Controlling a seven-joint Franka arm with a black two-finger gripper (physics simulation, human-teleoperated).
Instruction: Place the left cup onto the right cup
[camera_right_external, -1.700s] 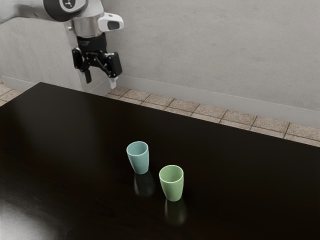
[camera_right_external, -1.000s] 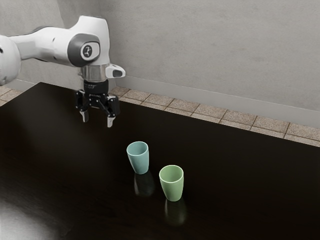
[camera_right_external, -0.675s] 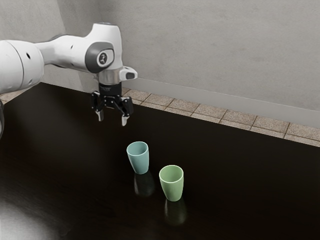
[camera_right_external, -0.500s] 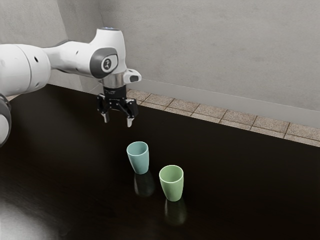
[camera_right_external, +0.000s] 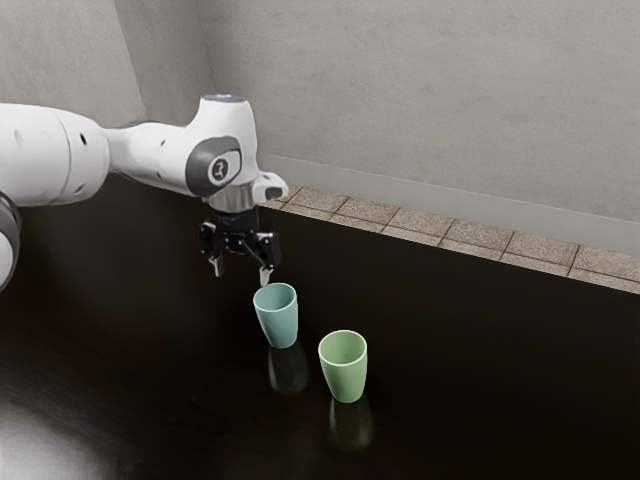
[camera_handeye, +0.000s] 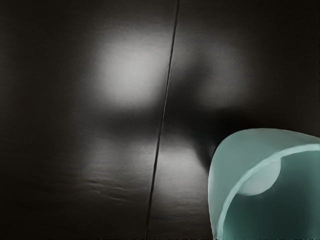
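Since the earlier frames the arm (camera_right_external: 100, 160) has swung in from the far corner of the bench (camera_right_external: 480, 330) and dropped a good deal, so the jaws now hang just above the blue cup (camera_right_external: 276, 313), a little toward the exterior view's left of it. They are spread and hold nothing; the finger nearer the cup sits almost over its rim, the other out over bare bench. Neither cup has shifted: the blue cup stands upright, mouth up, at the exterior view's left of the pair, and the green cup (camera_right_external: 343, 365) stands upright near it, nearer the camera and to the exterior view's right, with a gap between them. From the wrist camera the blue cup (camera_handeye: 265, 185) shows off to one side of the hand and not under its middle, over dark glossy bench (camera_handeye: 75, 150) crossed by a thin seam (camera_handeye: 162, 120). That offset looks like the main hazard. Should the hand descend from where it is, one finger would likely strike the rim or wall instead of passing outside it, and a light cup could tip or skid toward the green one. The cup's smooth, tapered wall may also slide out of a shallow pinch. Later, setting it down off-centre on the green cup's rim could topple both.
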